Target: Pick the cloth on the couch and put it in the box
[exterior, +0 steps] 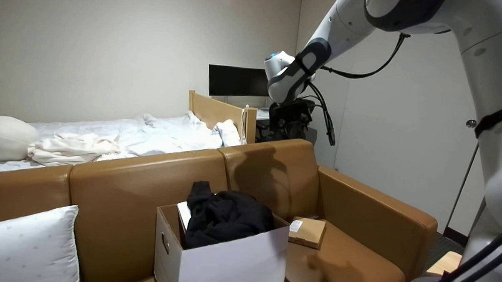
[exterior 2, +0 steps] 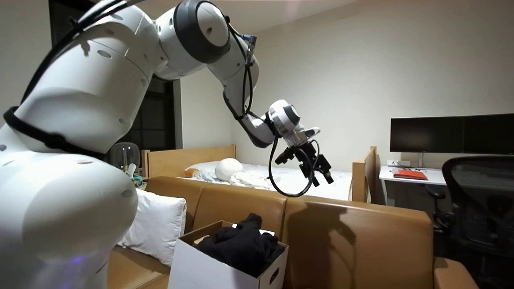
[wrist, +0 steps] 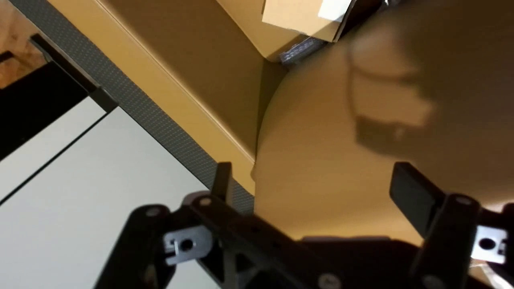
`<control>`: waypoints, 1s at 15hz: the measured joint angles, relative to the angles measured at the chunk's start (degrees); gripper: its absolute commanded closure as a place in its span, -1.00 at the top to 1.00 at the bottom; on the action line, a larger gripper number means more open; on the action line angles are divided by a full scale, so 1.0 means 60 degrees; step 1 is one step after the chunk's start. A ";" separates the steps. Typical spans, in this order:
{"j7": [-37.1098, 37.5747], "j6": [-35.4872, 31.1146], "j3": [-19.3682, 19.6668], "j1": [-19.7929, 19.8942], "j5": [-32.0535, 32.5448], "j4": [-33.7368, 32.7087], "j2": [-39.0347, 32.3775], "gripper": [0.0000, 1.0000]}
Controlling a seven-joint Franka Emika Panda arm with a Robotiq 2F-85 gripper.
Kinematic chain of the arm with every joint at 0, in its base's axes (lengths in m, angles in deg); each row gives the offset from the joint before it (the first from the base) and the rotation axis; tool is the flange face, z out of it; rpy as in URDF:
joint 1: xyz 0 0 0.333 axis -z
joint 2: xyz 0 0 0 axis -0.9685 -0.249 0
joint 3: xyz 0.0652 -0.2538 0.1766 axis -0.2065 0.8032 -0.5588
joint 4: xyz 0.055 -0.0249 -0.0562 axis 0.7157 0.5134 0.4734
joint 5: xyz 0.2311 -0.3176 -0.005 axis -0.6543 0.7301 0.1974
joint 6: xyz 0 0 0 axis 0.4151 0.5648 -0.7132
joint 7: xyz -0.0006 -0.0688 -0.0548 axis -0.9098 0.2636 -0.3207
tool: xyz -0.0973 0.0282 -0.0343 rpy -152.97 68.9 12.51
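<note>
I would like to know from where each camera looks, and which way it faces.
An exterior view: in front of the couch, facing the bed; arm at picture right.
An exterior view: in front of the couch, facing bed and desk; arm large at picture left.
Wrist view: carried on the arm, looking down at the couch's armrest; the open pincer shows.
Both exterior views share the black cloth in the box.

1 blk cloth (exterior: 229, 218), crumpled in open wht box (exterior: 234, 263), heaped abv rim.
</note>
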 measured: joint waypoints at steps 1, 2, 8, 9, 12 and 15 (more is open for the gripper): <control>-0.0239 -0.0382 -0.0078 0.0009 -0.0009 0.0301 0.0002 1.00; -0.0443 -0.0753 -0.0177 -0.0001 -0.0011 0.0617 0.0008 1.00; -0.2518 -0.2143 -0.0774 -0.0065 -0.0655 0.1863 0.0011 1.00; -0.3116 -0.2146 -0.0920 0.0002 -0.0952 0.1861 0.0013 1.00; -0.5065 -0.2078 -0.1409 0.0273 -0.2196 0.1766 0.0016 1.00; -0.7094 -0.1598 -0.1801 0.0482 -0.3633 0.1601 0.0021 1.00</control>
